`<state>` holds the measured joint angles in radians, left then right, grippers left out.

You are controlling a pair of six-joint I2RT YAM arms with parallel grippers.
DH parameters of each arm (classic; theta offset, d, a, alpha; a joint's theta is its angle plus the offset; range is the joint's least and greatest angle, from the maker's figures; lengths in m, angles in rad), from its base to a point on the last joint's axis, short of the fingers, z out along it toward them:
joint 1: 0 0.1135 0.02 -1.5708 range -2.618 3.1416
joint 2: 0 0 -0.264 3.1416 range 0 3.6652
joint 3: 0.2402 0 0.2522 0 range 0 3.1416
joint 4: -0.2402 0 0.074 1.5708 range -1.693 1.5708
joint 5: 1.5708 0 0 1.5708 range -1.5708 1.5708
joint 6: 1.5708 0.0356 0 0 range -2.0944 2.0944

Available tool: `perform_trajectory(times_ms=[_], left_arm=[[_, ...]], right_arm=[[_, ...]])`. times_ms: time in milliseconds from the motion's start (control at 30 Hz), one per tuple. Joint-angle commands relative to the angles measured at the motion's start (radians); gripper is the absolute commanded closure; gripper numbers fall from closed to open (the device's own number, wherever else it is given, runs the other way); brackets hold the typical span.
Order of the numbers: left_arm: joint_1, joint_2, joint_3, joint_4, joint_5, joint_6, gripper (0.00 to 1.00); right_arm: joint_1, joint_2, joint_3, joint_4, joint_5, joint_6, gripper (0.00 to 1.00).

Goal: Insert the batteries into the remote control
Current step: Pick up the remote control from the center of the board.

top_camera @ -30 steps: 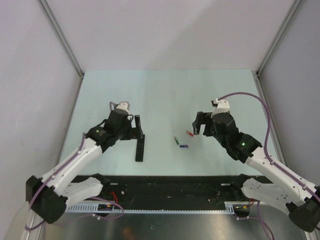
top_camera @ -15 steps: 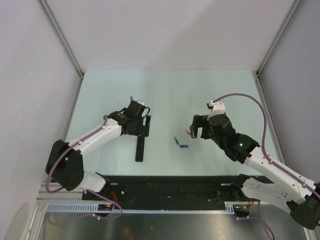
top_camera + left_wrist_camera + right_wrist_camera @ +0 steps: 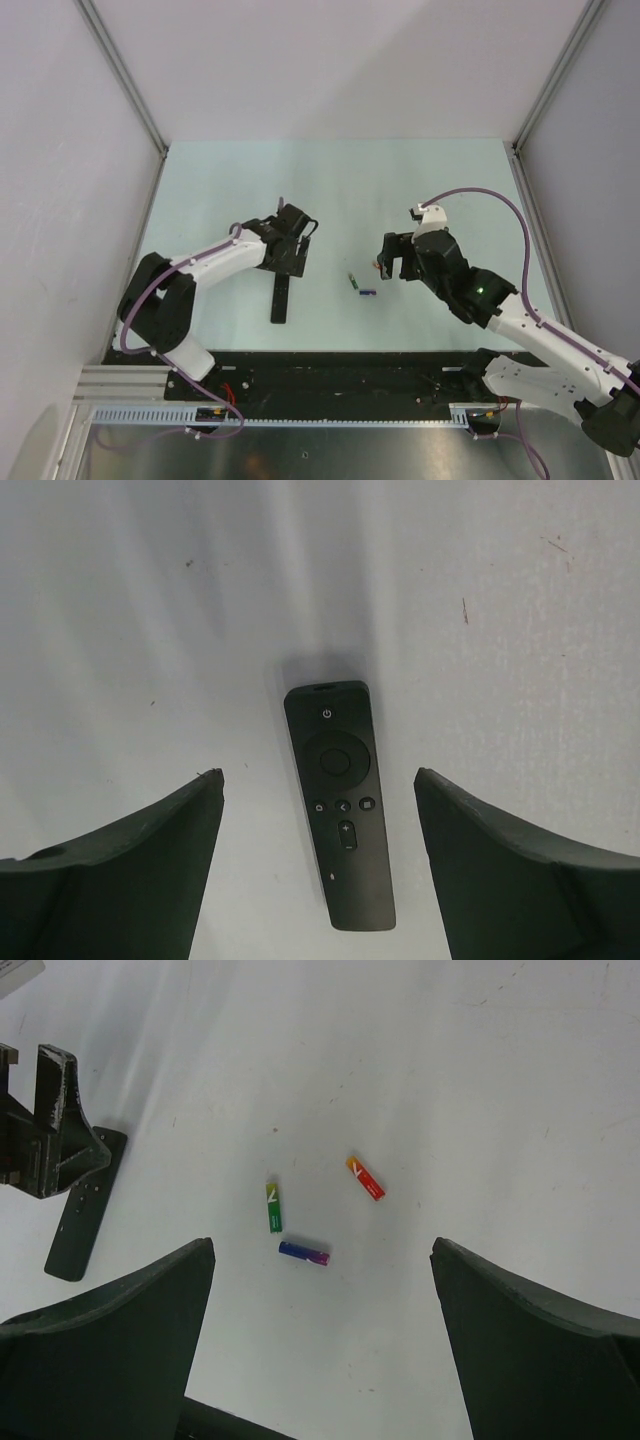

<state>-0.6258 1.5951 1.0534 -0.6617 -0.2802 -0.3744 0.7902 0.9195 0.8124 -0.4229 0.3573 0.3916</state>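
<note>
Fingers (image 3: 130, 870) wide apart both arms, empty; L wrist: remote (image 3: 340, 800) buttons-up; R wrist: batteries (image 3: 274, 1207).

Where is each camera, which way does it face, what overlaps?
Top external: overhead from behind, facing the table; left arm, right arm show.
Left wrist: behind the left end effector, looking down between its open fingers at the remote control.
Right wrist: behind the right end effector, looking down between its open fingers at green battery, red battery, blue-purple battery.
Shared: all show the remote control.
</note>
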Motion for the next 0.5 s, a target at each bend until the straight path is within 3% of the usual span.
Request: perform_trajectory(times_ms=[0, 167, 467], left_arm=[[0.0, 0.035, 0.039, 0.001, -0.004, 0.0, 0.2], [0.0, 0.077, 0.042, 0.002, 0.019, -0.029, 0.3], [0.0, 0.094, 0.016, 0.022, 0.026, -0.077, 0.3]], right_arm=[[0.009, 0.004, 0.016, 0.0, 0.022, 0.007, 0.05], [0.009, 0.004, 0.016, 0.006, 0.022, 0.004, 0.05], [0.011, 0.007, 0.018, -0.005, 0.022, 0.001, 0.05]])
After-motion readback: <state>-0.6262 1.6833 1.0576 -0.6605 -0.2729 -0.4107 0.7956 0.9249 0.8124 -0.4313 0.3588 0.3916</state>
